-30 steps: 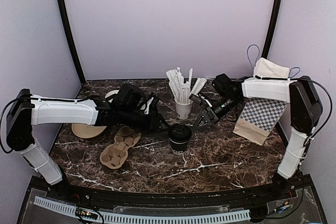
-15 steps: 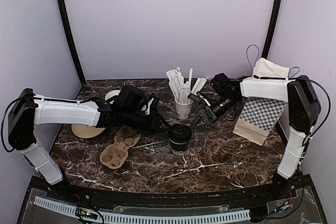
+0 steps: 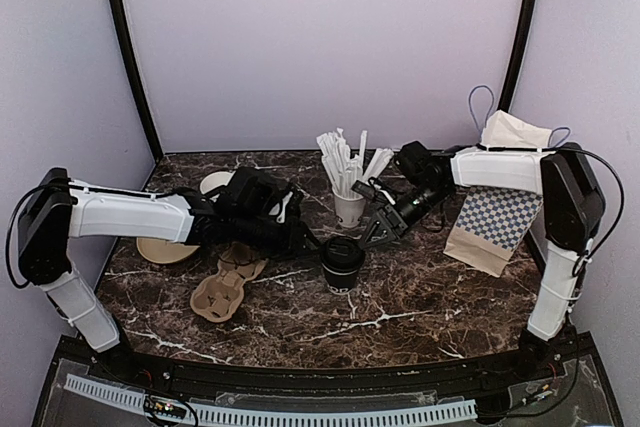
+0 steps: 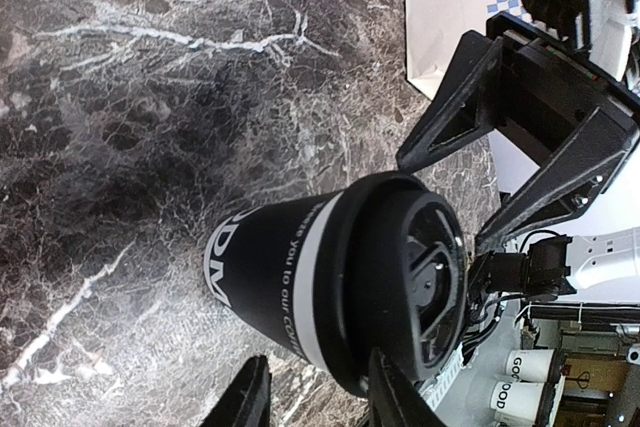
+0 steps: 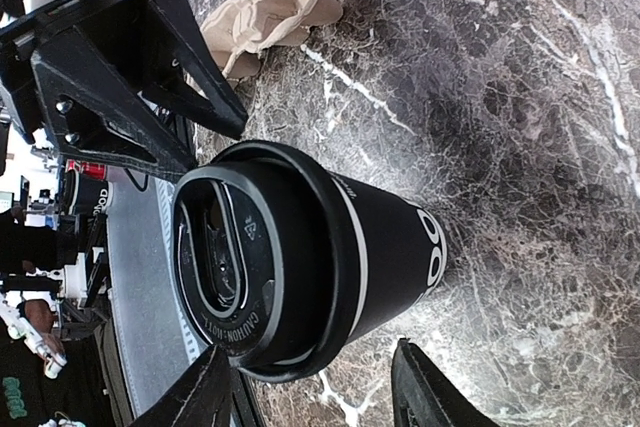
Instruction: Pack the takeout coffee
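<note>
The takeout coffee [image 3: 342, 262] is a black paper cup with a black lid, standing upright at the table's middle. My left gripper [image 3: 312, 243] comes in low from the left, its tips just short of the cup. In the left wrist view the lidded cup [image 4: 340, 282] lies just beyond the open fingers [image 4: 246, 402], and one fingertip overlaps the lid rim. My right gripper [image 3: 376, 228] hangs open at the cup's upper right. In the right wrist view the cup [image 5: 310, 247] sits just past the spread fingers [image 5: 418, 387], outside their gap. Neither gripper holds it.
A white cup of wrapped straws [image 3: 350, 205] stands just behind the coffee. A checkered paper bag [image 3: 497, 219] leans at the right. A brown pulp cup carrier [image 3: 225, 282] lies front left, with a tan disc [image 3: 163, 248] and a white cup [image 3: 212, 183] behind it.
My left gripper has narrowed its jaws. My right gripper has edged left toward the cup. The cup stays put.
</note>
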You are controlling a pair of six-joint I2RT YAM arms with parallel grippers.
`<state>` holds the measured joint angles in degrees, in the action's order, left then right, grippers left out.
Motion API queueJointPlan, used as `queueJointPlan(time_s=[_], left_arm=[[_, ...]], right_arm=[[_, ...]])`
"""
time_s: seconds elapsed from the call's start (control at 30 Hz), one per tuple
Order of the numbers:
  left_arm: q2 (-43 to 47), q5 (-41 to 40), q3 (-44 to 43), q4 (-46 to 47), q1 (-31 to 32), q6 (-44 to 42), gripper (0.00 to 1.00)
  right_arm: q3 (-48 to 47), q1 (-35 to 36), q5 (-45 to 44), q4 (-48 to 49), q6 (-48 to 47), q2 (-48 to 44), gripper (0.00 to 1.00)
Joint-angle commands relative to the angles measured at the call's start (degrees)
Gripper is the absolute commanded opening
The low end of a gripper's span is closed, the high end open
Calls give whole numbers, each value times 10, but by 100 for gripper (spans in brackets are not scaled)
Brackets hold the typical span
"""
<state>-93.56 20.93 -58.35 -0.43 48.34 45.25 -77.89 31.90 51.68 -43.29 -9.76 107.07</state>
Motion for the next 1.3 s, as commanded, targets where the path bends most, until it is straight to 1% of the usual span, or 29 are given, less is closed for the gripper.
queueJointPlan(time_s=[0.0, 0.53, 0.73, 0.87, 0.97, 1.13, 1.27], left_arm=[[-10, 16, 13, 2, -6, -4, 36], [-39, 33, 24, 2, -18, -21, 33], [-64, 31, 24, -39, -18, -41, 33], [-83, 24, 33, -58, -18, -60, 33], [-97, 21, 46, -64, -18, -67, 32], [-114, 17, 62, -69, -19, -76, 31], [-122, 14, 70, -67, -20, -79, 31]], right_arm=[[-8, 8, 11, 1, 0, 9, 54], [7, 9, 5, 9, 5, 30, 49], [15, 9, -6, 12, 9, 35, 49], [21, 10, -35, 15, 15, 42, 48], [29, 10, -54, 17, 15, 45, 48], [40, 12, -45, 17, 8, 45, 48], [40, 14, -64, 17, 10, 46, 49]])
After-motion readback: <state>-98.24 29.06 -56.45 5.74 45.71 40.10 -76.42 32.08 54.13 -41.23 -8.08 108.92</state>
